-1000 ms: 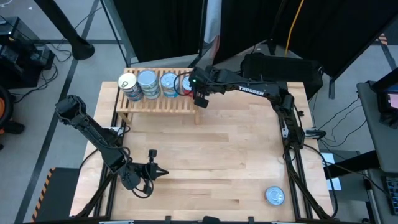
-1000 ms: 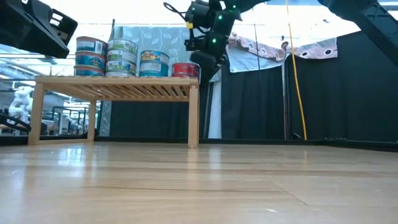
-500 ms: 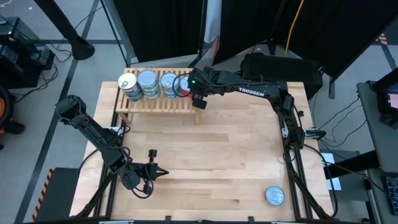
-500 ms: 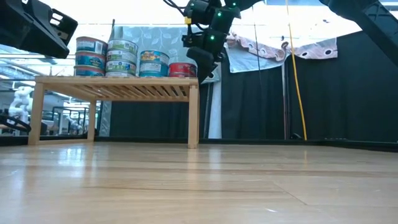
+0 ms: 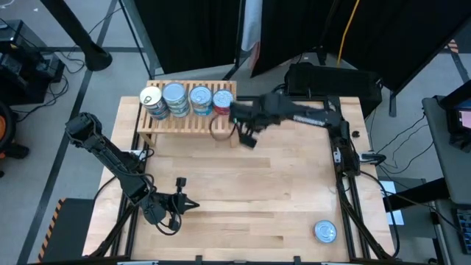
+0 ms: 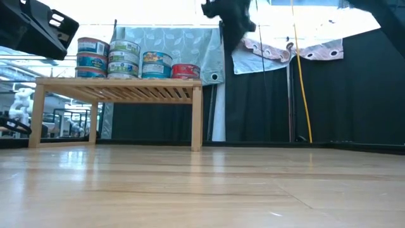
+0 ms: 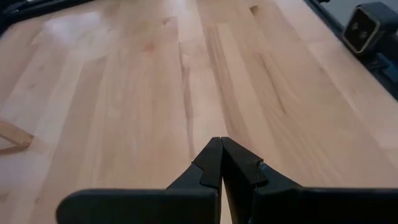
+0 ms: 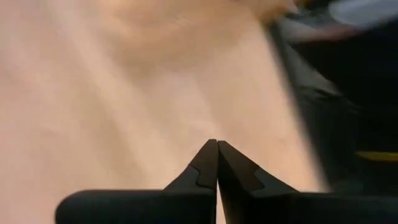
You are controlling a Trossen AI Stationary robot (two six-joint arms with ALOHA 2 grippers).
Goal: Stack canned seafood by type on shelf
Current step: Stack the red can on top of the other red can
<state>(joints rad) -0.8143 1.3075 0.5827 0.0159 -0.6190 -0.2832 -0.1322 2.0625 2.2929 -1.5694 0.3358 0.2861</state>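
Note:
The shelf (image 5: 185, 116) is a low slatted wooden rack at the table's far left; in the low view the shelf (image 6: 120, 88) stands on its legs. On it stand stacks of blue-labelled tins (image 5: 174, 96) (image 6: 124, 58) and, at its right end, one red-labelled tin (image 5: 223, 99) (image 6: 186, 70). One more silvery tin (image 5: 324, 232) lies flat near the table's near right corner. My right gripper (image 5: 245, 136) (image 8: 216, 149) is shut and blurred, over the table just right of the shelf. My left gripper (image 5: 188, 204) (image 7: 221, 146) waits shut near the table's near left.
Bare wooden tabletop (image 5: 265, 184) spreads between the shelf and the lone tin. Black curtains and a patterned cloth (image 6: 171, 44) hang behind the table's far edge. A dark box (image 5: 331, 77) sits behind the right arm's base.
My right gripper has drawn quickly away from the red tin at the shelf's right end, toward the table's near and right side, and has risen in the low view. The red tin has stayed on the shelf.

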